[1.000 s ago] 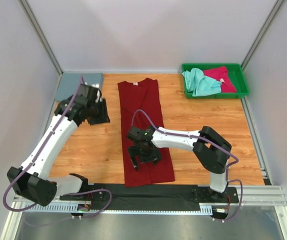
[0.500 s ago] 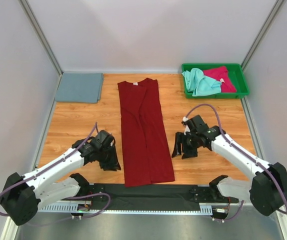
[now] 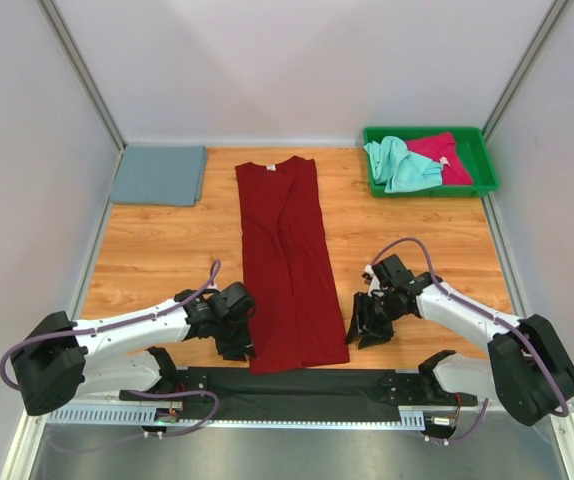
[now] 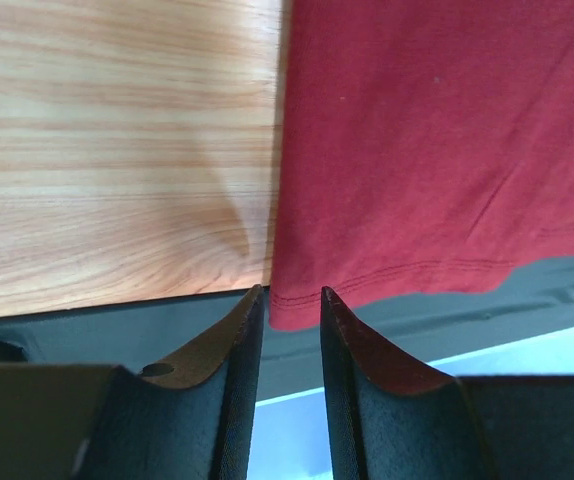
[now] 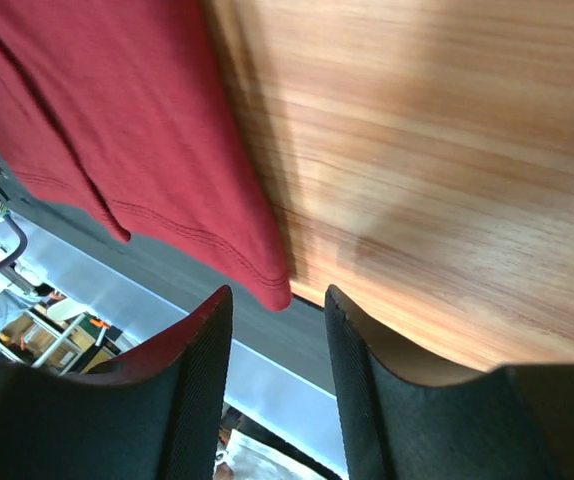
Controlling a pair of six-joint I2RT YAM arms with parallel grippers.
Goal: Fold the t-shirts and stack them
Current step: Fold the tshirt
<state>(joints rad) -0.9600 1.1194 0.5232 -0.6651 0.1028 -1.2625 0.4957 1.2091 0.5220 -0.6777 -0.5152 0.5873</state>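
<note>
Top external: end effectors [image 3: 239, 343] [image 3: 360, 330] moved nearer t-shirt [image 3: 287, 250] hem; apparently ungripped.

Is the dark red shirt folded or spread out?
Partly folded: the dark red shirt lies as a long narrow strip, both sides turned in over the middle, not yet folded across.

T-shirts: 4 total, i.e. 1 dark red t-shirt [image 3: 287, 262], 1 grey-blue t-shirt [image 3: 159, 175], 1 mint green t-shirt [image 3: 399, 163], 1 pinkish-red t-shirt [image 3: 444, 155]. Green tray [image 3: 491, 172]: 1. Wooden table [image 3: 167, 262]: 1. Grippers: 2, i.e. left gripper [image 4: 289, 295] & right gripper [image 5: 277, 292], w/ 2 fingers [image 4: 217, 370] ea.
</note>
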